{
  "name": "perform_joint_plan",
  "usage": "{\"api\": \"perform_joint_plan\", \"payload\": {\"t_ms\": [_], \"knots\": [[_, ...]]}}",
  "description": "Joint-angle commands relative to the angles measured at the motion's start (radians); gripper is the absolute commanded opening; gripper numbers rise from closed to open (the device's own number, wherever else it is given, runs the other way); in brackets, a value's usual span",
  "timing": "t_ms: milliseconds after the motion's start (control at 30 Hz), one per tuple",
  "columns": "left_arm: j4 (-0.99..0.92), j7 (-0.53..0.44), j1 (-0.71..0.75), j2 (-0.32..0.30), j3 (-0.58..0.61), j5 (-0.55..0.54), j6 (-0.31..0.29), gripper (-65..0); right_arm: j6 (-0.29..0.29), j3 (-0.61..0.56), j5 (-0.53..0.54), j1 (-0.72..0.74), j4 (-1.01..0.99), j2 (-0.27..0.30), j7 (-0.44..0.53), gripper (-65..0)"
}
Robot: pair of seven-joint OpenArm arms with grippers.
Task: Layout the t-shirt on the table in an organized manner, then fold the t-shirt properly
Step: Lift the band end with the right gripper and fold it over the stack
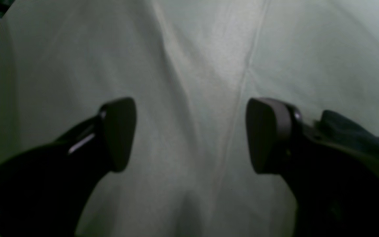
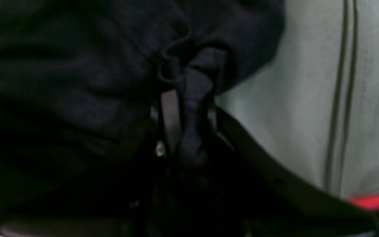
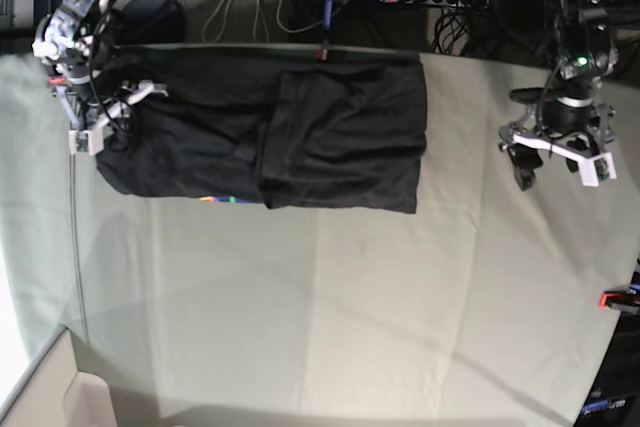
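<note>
The right fingers [image 2: 189, 108] pinch a bunched edge of the black t-shirt [image 3: 300, 137] — the left fingers [image 1: 191, 135] hang spread wide over the bare surface [image 3: 350, 317], well apart from it.

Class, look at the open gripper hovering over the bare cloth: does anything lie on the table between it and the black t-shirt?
Nothing visible does. The left gripper hovers open over bare table, apart from the t-shirt; only the pale cloth lies between them.
</note>
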Motion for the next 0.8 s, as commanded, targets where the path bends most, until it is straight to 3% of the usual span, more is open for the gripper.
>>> {"api": "perform_joint_plan", "payload": {"t_ms": [0, 233, 700, 767], "knots": [[0.016, -0.022, -0.006, -0.014, -0.005, 0.002, -0.002, -14.7, 0.009, -0.003, 0.025, 0.003, 0.053, -0.009, 0.037, -65.0], [0.025, -0.022, 0.013, -0.015, -0.037, 0.002, -0.002, -14.7, 0.009, -0.13, 0.028, -0.064, 0.222, -0.023, 0.037, -65.0], [0.026, -0.02, 0.014, -0.015, -0.212, 0.002, -0.002, -14.7, 0.009, -0.615, 0.028, -0.158, 0.315, -0.023, 0.037, -65.0], [0.026, -0.02, 0.016, -0.015, -0.235, 0.002, -0.002, -14.7, -0.024, -0.689, 0.027, -0.149, 0.312, -0.023, 0.037, -65.0]]}}
